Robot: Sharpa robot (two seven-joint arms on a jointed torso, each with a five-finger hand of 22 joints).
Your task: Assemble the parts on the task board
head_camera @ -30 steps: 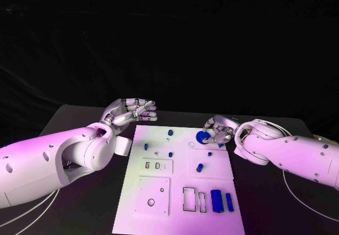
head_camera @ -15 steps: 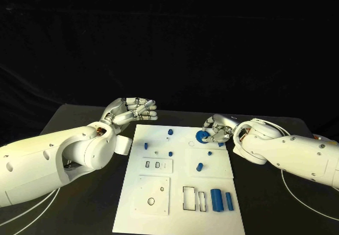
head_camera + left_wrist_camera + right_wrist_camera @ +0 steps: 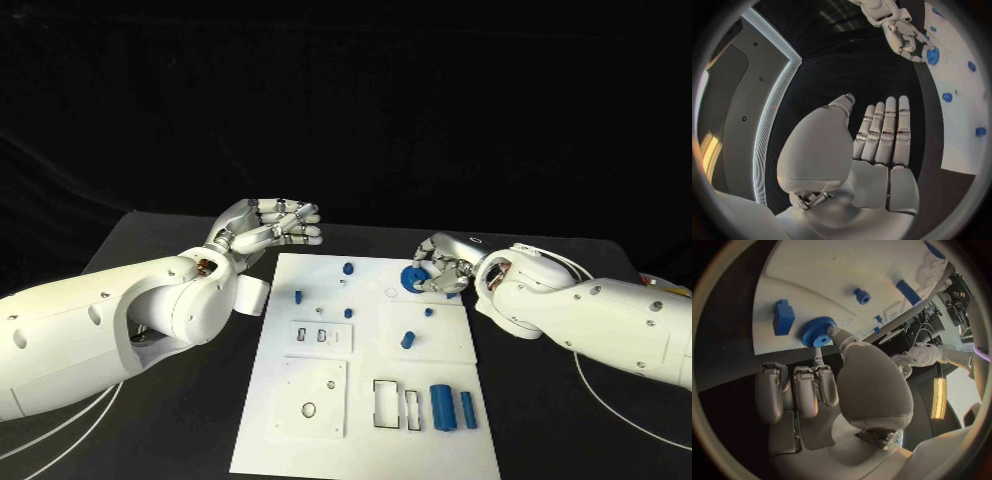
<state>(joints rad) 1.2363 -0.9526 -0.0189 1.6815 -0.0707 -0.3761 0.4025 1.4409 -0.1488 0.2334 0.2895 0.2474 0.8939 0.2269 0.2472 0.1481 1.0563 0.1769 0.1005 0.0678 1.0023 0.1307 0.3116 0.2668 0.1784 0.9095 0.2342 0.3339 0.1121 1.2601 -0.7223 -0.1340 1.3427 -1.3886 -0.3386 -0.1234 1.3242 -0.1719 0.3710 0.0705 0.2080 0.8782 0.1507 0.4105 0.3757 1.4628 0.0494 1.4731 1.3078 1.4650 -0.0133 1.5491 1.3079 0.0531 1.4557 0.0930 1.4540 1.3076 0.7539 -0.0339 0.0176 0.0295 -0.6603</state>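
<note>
The right hand (image 3: 444,262) pinches a blue gear (image 3: 414,279) between its thumb and a fingertip, with the other fingers (image 3: 795,390) curled side by side behind it; in the right wrist view the gear (image 3: 819,331) sits flat against the white task board (image 3: 447,340), near the board's far right corner. Just beside the gear in that view stands a small blue block (image 3: 783,317), and farther across the board a small blue peg (image 3: 861,295) and a long blue bar (image 3: 910,292). The left hand (image 3: 268,226) hovers off the board's far left corner, holding nothing; its fingers (image 3: 882,130) lie straight and close together, the thumb tucked alongside, and the palm (image 3: 817,150) faces inward. On the board, a blue peg (image 3: 348,269) stands near the far edge, another (image 3: 299,297) near the left edge, and small blue pieces (image 3: 408,340) lie toward the middle. Two blue cylinders (image 3: 453,409) lie side by side near the board's near right corner, next to two empty rectangular slots (image 3: 387,404). The board lies in the middle of the black table (image 3: 159,240).
</note>
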